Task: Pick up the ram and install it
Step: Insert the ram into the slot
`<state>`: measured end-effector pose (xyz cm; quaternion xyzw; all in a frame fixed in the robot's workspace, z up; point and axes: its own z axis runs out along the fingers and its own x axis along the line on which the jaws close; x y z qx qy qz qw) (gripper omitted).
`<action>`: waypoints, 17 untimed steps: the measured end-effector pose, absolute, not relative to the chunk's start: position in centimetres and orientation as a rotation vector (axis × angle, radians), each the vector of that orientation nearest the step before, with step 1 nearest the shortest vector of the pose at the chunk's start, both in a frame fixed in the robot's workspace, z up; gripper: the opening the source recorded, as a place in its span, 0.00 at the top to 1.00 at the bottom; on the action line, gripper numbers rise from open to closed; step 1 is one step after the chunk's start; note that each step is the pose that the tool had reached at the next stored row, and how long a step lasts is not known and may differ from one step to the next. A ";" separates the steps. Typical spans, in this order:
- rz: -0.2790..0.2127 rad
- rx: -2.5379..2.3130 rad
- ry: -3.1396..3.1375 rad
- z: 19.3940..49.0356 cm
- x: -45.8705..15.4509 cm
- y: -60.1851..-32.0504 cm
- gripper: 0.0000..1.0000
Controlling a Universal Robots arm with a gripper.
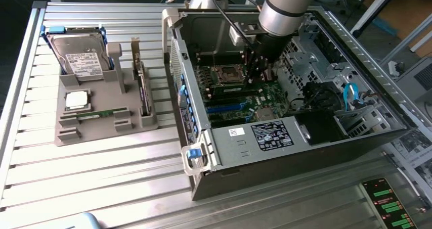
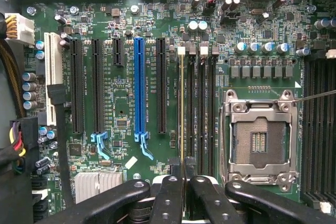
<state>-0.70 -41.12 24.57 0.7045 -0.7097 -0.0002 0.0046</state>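
In the wrist view the ram point(image 2: 181, 108) appears edge-on as a thin yellow-green line. It stands in line with the outermost of several black memory slots point(image 2: 202, 103) on the motherboard point(image 2: 126, 182). My gripper point(image 2: 182, 165) is shut on the ram's near end, one black finger on each face. Whether the stick is seated in the slot or just above it cannot be told. In the exterior view my gripper point(image 1: 256, 73) reaches down into the open computer case point(image 1: 270, 143), over the board beside the processor socket point(image 1: 226, 75).
An empty processor socket point(image 2: 257, 140) lies right beside the memory slots, and blue and black expansion slots point(image 2: 139, 87) lie on the other side. Outside the case, a grey fixture point(image 1: 101, 123) holds a hard drive point(image 1: 80, 54), a silver processor point(image 1: 78, 100), a green stick point(image 1: 94, 114) and an upright card point(image 1: 141, 87).
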 end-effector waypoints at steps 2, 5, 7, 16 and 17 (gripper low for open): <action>0.000 2.207 -2.223 24.6 -0.7 -41.1 0.88; 0.000 2.207 -2.223 24.6 -0.9 -41.1 0.88; 0.000 2.207 -2.223 24.5 -0.9 -41.1 0.88; 0.006 2.210 -2.226 24.2 -0.9 -41.1 0.88; 0.006 2.210 -2.226 24.2 -0.9 -41.1 0.88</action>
